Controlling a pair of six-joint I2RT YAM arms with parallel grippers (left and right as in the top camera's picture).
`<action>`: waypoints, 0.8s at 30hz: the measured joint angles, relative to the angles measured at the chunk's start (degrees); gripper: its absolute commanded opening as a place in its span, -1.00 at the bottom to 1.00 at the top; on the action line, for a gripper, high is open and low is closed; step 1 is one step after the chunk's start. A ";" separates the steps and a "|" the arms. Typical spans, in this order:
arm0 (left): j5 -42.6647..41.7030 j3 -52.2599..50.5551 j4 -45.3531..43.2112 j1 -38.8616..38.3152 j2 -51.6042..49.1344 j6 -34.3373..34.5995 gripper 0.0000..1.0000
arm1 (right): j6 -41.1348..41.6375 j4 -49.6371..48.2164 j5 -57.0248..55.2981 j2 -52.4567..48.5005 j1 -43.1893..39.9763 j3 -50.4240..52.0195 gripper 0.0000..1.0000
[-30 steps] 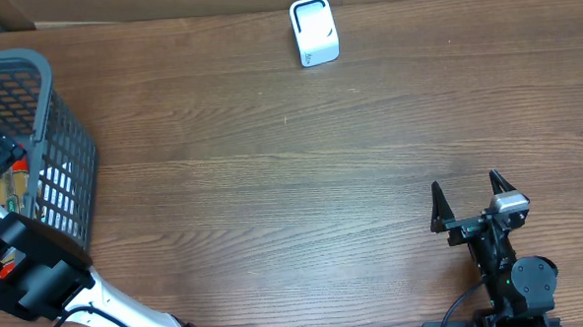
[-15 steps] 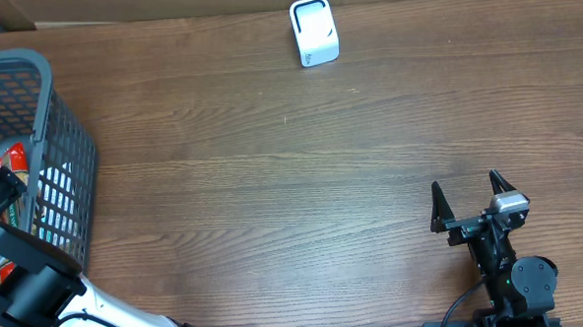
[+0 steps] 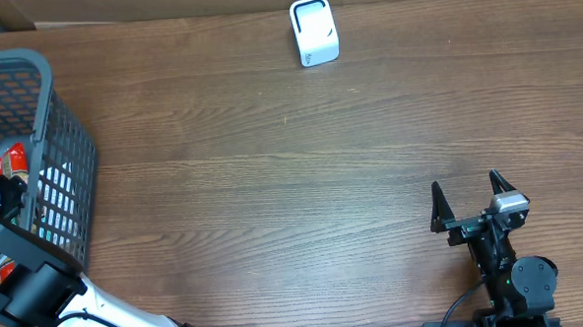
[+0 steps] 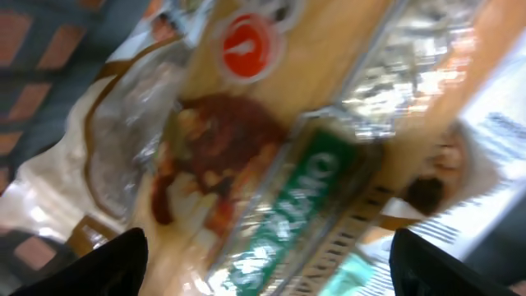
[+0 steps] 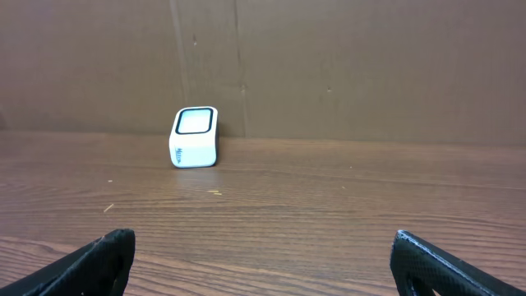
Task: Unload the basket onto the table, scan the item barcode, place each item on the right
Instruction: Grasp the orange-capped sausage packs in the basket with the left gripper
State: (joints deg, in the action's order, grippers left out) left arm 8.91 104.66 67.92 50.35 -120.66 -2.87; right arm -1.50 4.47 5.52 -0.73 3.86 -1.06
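Observation:
The item, a glossy packet (image 4: 271,140) with a red round mark and a green label, fills the blurred left wrist view. It lies inside the grey mesh basket (image 3: 70,144). From overhead only a red corner of the packet (image 3: 11,156) shows. My left gripper (image 4: 267,265) hangs just above it, jaws wide apart and open, its black fingertips (image 4: 115,263) at the frame's lower corners. The left gripper (image 3: 5,192) sits within the basket. The white barcode scanner (image 3: 313,30) stands at the table's far edge, also facing the right wrist as the scanner (image 5: 195,136). My right gripper (image 3: 466,187) rests open at the near right.
The basket occupies the far left of the wooden table (image 3: 273,184). A brown cardboard wall (image 5: 329,66) rises behind the scanner. The right gripper (image 5: 263,251) holds nothing over bare wood.
Inside the basket my left gripper has shifted toward the table's near edge, uncovering a red corner of the packet. The right arm has stayed still.

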 measured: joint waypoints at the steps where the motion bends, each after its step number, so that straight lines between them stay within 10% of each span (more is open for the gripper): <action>1: 0.90 -0.13 0.09 0.00 0.00 0.70 0.69 | 0.00 0.00 0.00 0.00 0.00 0.00 1.00; 15: 4.94 -4.35 -5.31 -0.37 0.00 4.00 0.58 | -0.04 0.00 -0.02 0.00 0.00 0.00 1.00; 24: 6.19 -5.40 -6.71 -1.14 0.46 2.99 -0.92 | -0.04 -0.02 0.02 0.00 0.00 0.00 1.00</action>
State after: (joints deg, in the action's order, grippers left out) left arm 15.09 99.26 61.21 49.21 -120.20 0.12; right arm -1.54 4.45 5.54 -0.73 3.86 -1.06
